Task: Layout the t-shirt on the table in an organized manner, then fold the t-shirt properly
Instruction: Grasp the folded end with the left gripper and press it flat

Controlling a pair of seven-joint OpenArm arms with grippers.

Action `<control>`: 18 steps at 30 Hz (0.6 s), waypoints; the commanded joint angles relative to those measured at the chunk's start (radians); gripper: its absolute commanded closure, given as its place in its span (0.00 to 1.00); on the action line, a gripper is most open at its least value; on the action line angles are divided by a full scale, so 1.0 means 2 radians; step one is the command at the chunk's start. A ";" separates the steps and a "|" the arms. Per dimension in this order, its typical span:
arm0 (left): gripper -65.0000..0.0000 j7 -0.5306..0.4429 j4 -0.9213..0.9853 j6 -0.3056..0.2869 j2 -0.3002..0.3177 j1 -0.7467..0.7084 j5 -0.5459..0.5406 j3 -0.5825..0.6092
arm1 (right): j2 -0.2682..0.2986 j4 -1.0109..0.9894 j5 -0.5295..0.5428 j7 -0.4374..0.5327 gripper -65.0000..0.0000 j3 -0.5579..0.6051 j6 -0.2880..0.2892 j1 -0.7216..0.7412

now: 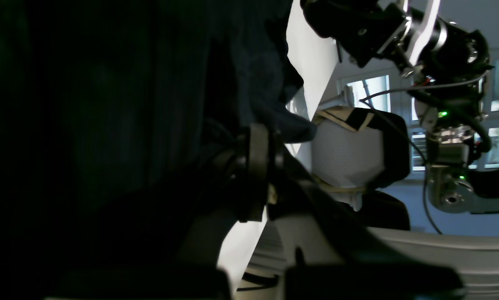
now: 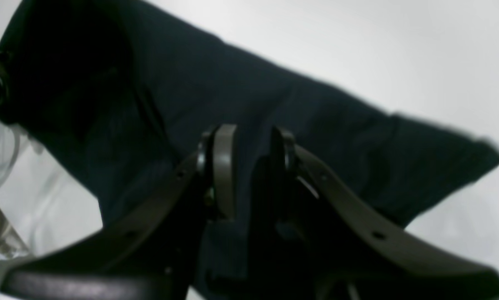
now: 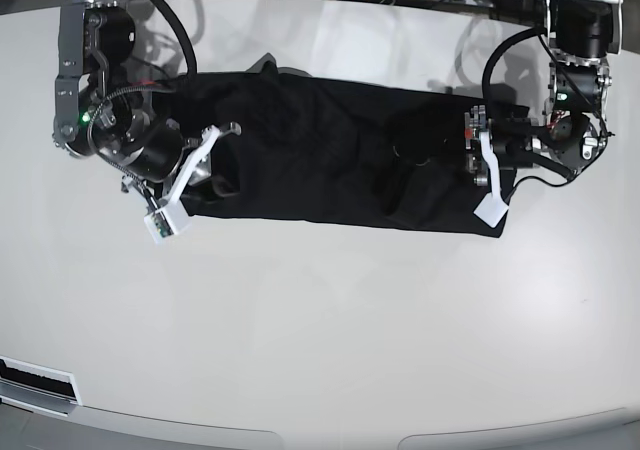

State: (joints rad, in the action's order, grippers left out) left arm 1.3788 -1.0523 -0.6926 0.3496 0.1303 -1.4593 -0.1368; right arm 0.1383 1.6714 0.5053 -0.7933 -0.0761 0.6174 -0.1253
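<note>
Right pincer (image 3: 222, 182) part open above the black t-shirt (image 3: 330, 160) at its one end, left pincer (image 3: 470, 165) pressed together on the fabric at the opposite end, t-shirt stretched as a long band toward the far edge of the white table (image 3: 320, 330)
</note>
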 commanded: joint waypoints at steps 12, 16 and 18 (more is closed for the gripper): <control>1.00 -0.018 -0.025 -0.003 0.011 0.012 -0.012 -0.014 | 0.005 0.080 0.009 -0.007 0.74 -0.002 -0.012 0.011; 1.00 -0.025 -0.078 -0.003 0.040 0.014 -0.012 -0.072 | 0.004 0.080 0.009 -0.028 0.74 -0.002 -0.012 0.007; 1.00 -0.023 -0.104 -0.003 0.058 0.014 -0.012 -0.097 | 0.004 0.080 0.009 -0.028 0.74 -0.002 -0.012 0.005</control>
State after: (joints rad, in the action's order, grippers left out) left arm 1.3388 -1.2434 -0.6922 0.4557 0.1436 -1.4593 -0.3290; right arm 0.1429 1.8130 0.5060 -0.8734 -0.0765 0.5938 -0.1295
